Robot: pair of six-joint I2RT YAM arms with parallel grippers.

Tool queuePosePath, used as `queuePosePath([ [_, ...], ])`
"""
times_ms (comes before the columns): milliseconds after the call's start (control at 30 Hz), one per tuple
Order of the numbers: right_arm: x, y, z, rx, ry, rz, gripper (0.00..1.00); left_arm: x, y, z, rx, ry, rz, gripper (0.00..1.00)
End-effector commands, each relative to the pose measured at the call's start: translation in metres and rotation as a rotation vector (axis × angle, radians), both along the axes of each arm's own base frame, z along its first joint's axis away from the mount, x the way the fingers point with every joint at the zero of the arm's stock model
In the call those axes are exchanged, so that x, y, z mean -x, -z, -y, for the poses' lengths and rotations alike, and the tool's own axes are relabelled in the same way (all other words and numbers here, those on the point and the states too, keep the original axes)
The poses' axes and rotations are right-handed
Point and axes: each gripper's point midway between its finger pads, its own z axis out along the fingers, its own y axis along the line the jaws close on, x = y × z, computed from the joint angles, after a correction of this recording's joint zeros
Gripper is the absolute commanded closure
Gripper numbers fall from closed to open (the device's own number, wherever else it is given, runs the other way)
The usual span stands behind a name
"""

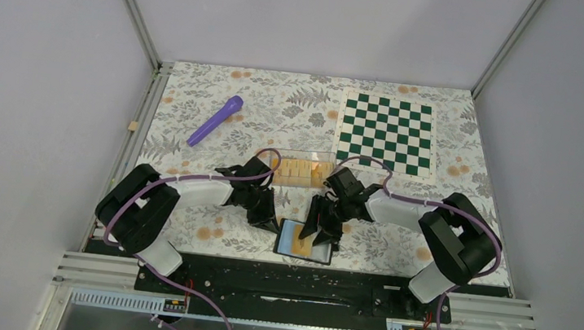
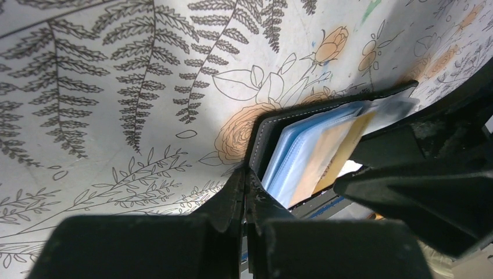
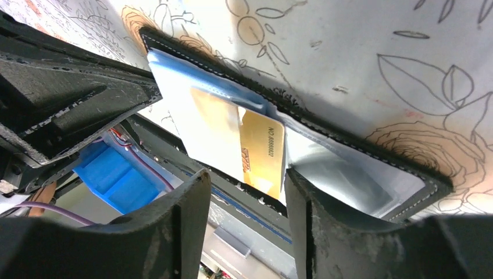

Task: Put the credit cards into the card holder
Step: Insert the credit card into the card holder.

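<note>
The card holder [image 1: 303,246] is laid open on the flowered table [image 1: 450,190], close to the near edge and between the two arms. Its left edge is pinched by the left gripper [image 2: 247,189], whose fingers are pressed shut on the black stitched cover. Grey-blue glossy pockets are seen inside.

One orange card [image 3: 263,152] is lodged part-way in a pocket, and its near end is seen sticking out. The right gripper [image 3: 247,197] is held just over that end with its fingers [image 3: 186,226] spread apart. The card is seen in the gap between them and is not clamped. Whether the card's edge is touched by the right-hand finger cannot be told.

Farther back, near the middle of the table, a clear box [image 1: 303,160] is placed, and more credit cards [image 1: 296,172] are laid in a row inside it. A purple stick [image 1: 215,120] is seen lying at an angle at the far left. A green-and-white checked mat [image 1: 386,132] is spread flat at the far right, well apart from the card holder.
</note>
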Motion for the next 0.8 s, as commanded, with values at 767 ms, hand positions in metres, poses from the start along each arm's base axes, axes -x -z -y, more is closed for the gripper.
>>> queuePosePath([
  [767, -0.011, -0.028, -0.052, -0.059, -0.078, 0.045, 0.63, -0.003, -0.018, 0.009, 0.036, -0.016, 0.047, 1.0],
])
